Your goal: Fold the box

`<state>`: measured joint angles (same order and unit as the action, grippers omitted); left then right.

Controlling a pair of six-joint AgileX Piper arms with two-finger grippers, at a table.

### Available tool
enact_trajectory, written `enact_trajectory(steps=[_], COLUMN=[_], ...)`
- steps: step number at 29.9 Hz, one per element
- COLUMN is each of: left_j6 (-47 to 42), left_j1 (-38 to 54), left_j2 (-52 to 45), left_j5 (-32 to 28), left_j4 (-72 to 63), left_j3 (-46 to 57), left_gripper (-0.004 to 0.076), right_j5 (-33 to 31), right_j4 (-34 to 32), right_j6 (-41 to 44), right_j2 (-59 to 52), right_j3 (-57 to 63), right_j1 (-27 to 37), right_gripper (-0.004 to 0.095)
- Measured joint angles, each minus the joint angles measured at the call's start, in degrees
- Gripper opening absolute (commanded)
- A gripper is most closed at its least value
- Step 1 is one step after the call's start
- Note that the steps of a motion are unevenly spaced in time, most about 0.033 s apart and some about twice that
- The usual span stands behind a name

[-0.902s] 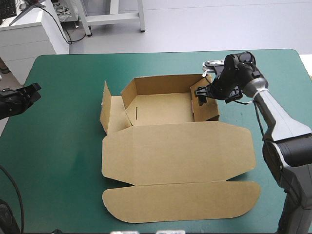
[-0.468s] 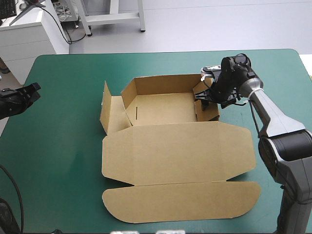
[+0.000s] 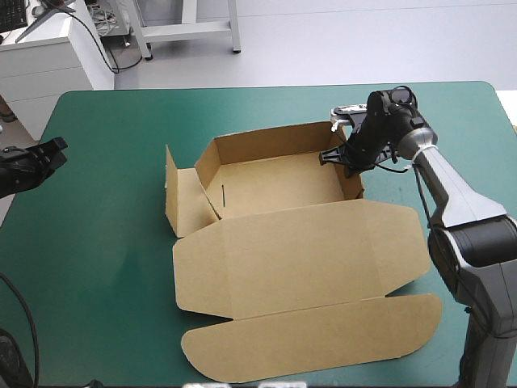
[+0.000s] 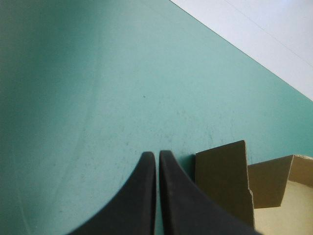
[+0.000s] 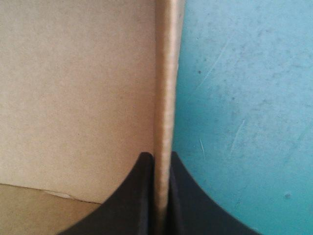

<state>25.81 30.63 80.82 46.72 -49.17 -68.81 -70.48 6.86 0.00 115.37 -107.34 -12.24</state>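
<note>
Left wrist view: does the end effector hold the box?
No, the left end effector is shut with nothing between its fingers, over the teal-green cover, and the box stands apart from it.

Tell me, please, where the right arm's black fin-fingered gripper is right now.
In the high view the right gripper is toward the far right of the teal-green table, shut on the right-hand wall of the brown cardboard box.

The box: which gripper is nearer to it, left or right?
Right. The right gripper is shut on the right wall of the box; the left gripper is shut, near the left edge of the table, apart from it.
</note>
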Motion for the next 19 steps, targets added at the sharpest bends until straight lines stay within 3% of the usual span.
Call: enact_trajectory(steps=[6, 15, 19], left_j6=[0.2, 0.2, 0.3], left_j1=[0.0, 0.0, 0.0], left_j2=[0.0, 0.0, 0.0], left_j5=[0.0, 0.1, 0.7], left_j4=[0.0, 0.0, 0.0], left_j3=[0.0, 0.0, 0.0], left_gripper=[0.0006, 0.0008, 0.0050], right_j5=[-0.2, -0.9, -0.9], right_j4=[0.4, 1.1, 3.7], right_j6=[-1.7, -3.4, -4.3], right_j2=[-3.5, -19.0, -23.3], right_j3=[-0.8, -1.3, -1.3], right_j1=[-0.1, 0.0, 0.0], right_gripper=[-0.0019, -0.0019, -0.0019])
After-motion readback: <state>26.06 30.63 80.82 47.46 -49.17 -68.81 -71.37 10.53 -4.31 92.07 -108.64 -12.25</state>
